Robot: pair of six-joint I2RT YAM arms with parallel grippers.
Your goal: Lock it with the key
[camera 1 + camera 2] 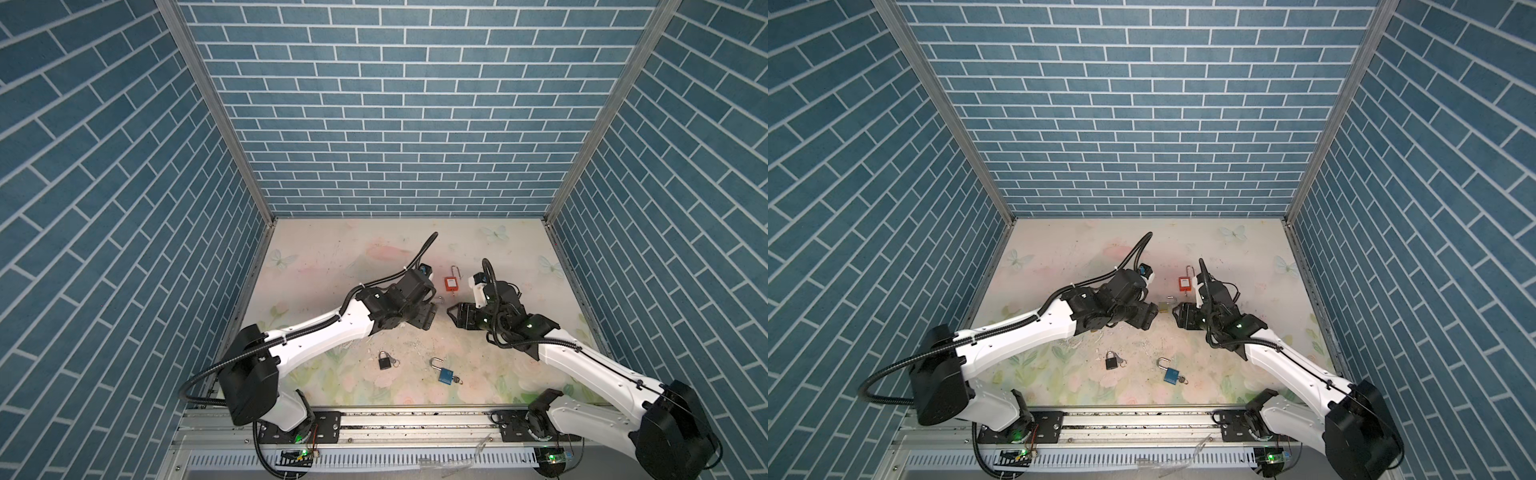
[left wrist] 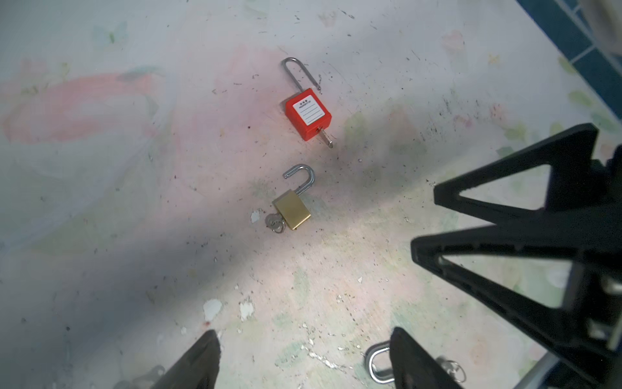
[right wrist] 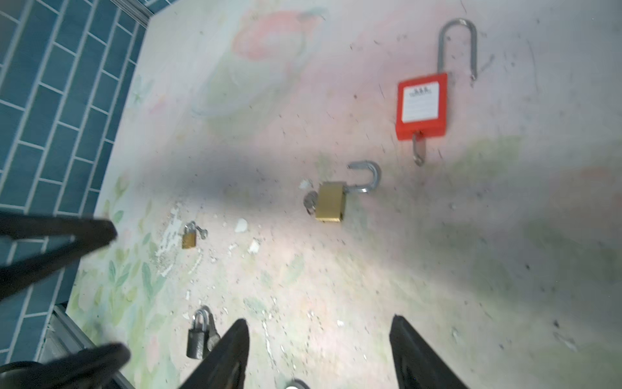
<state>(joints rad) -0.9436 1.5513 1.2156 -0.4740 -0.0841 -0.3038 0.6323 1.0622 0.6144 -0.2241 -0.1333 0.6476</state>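
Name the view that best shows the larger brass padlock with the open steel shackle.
Left wrist view: the larger brass padlock lies sharp and unobstructed, shackle open. The right wrist view shows it blurred; a top view shows it tiny.

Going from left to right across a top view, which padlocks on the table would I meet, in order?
Black padlock → brass padlock → red padlock. The blue padlock is left out: it lies nearer the camera and overlaps the brass and red ones sideways.
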